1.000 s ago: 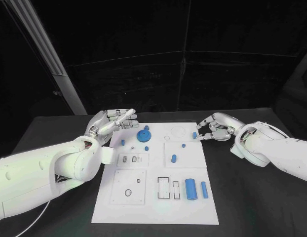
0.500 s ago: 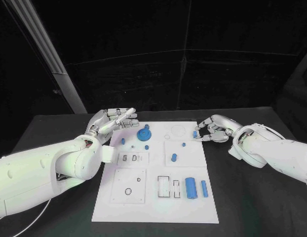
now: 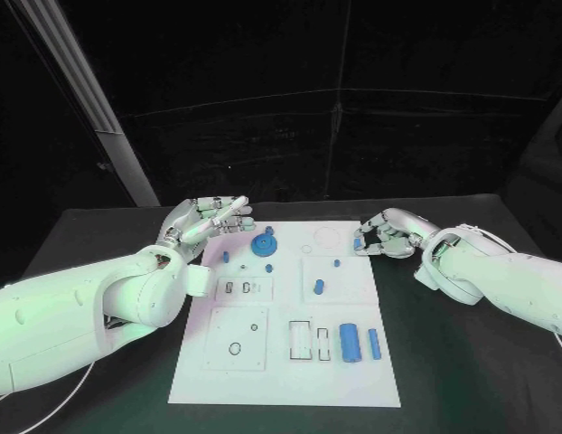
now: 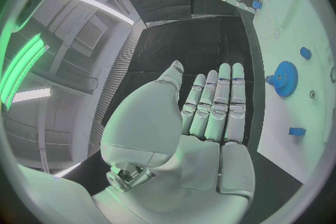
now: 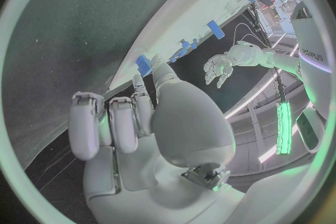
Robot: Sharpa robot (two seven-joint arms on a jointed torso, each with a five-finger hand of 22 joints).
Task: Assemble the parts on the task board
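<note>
The white task board [image 3: 281, 380] lies in the middle of the black table. My right hand [image 3: 388, 233] hovers at the board's far right edge and has thumb and a finger around a small blue part [image 3: 358, 242], not yet gripping it; the same part [image 5: 143, 64] shows at the fingertips of my right hand [image 5: 140, 123] in its wrist view. My left hand [image 3: 207, 221] is held above the board's far left corner, fingers straight and apart, holding nothing; its bare palm [image 4: 210, 123] shows in the left wrist view. A blue gear [image 3: 266, 246] stands on the board near it.
Small blue parts [image 3: 318, 288] are scattered over the board's far half. Two blue cylinders [image 3: 349, 344] lie side by side at its near right. Rectangular slots [image 3: 310, 342] and a round hole [image 3: 234, 349] mark the near half. Black table [image 3: 463, 362] surrounds the board.
My right hand has moved slightly left and down at the board's far right edge, closing in on the small blue part. My left hand has hardly moved.
</note>
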